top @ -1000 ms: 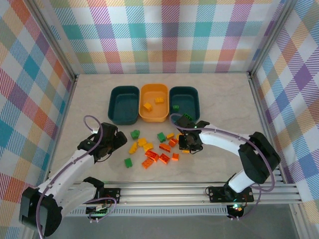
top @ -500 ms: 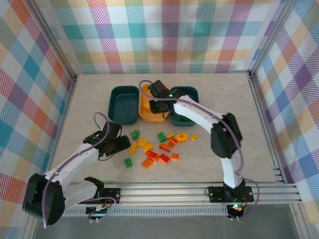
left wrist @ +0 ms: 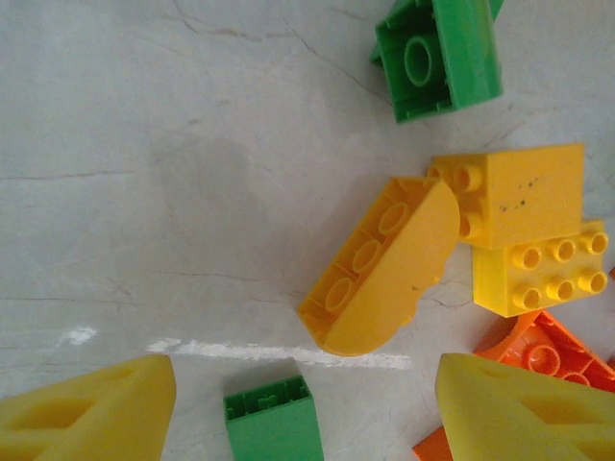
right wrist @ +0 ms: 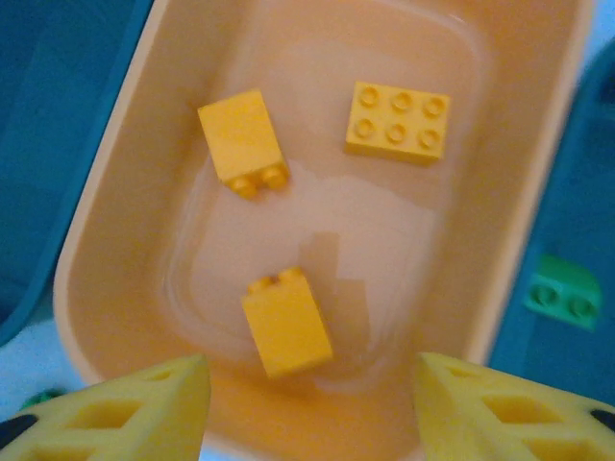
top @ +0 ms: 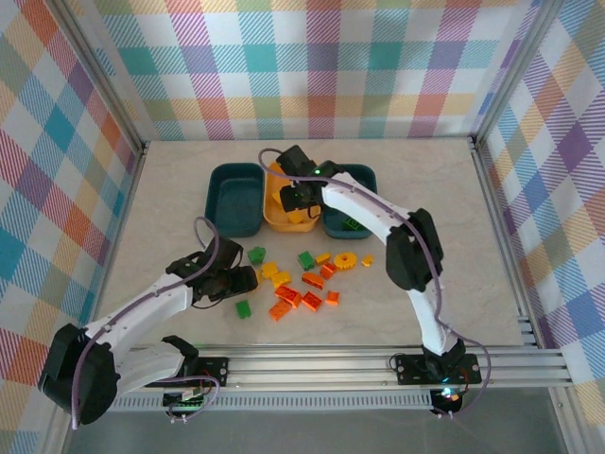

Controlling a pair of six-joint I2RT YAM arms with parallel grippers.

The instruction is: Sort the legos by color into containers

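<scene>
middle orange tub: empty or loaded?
Loaded. The yellow-orange tub holds three yellow bricks lying apart on its floor, as the right wrist view shows.

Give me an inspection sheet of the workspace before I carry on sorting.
Surface: pale marbled table, no spills.
Job's things: three yellow bricks in the yellow-orange tub; green brick in the right teal tub; mixed loose bricks on the table.
Clutter: nothing seen.
Grippers: left gripper low over loose bricks, jaws open; right gripper above the yellow-orange tub, jaws open, empty.
Cables: cables looped along each arm.
Surroundings: plaid walls, metal frame.
</scene>
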